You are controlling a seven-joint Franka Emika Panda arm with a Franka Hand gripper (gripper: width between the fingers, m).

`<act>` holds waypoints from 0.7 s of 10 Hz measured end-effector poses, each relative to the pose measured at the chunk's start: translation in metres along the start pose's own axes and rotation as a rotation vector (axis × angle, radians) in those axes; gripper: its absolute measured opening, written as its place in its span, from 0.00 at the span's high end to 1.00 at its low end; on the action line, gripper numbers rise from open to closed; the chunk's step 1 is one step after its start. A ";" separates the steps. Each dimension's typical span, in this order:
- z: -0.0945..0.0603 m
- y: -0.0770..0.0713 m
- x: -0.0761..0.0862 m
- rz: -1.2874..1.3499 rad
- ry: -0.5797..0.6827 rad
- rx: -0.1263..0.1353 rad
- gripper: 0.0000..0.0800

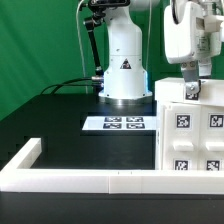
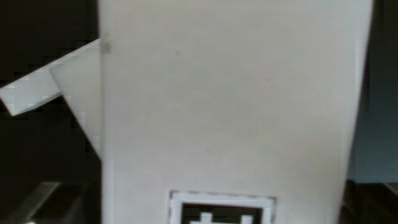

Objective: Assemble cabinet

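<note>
The cabinet is a white box with square tags on its front, standing at the exterior view's right. My gripper hangs straight down over its top edge. In the wrist view a broad white cabinet panel with a tag at its near end fills the space between my jaws. A dim finger shows beside the panel's edge with a small dark gap, so the jaws stand open astride the panel. A slanted white piece shows beside the panel.
The marker board lies flat in front of the arm's base. A long low white border rail runs along the table's front and turns back at the exterior view's left. A green backdrop stands behind.
</note>
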State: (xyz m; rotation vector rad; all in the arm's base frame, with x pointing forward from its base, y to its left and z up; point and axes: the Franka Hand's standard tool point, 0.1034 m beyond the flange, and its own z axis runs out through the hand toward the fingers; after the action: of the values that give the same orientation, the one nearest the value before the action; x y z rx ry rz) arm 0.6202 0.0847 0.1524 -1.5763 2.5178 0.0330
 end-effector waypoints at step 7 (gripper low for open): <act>-0.025 -0.005 -0.011 -0.093 -0.041 0.026 0.00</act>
State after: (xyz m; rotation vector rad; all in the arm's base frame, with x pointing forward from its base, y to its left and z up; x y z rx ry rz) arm 0.6265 0.0896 0.1796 -1.6630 2.4019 0.0197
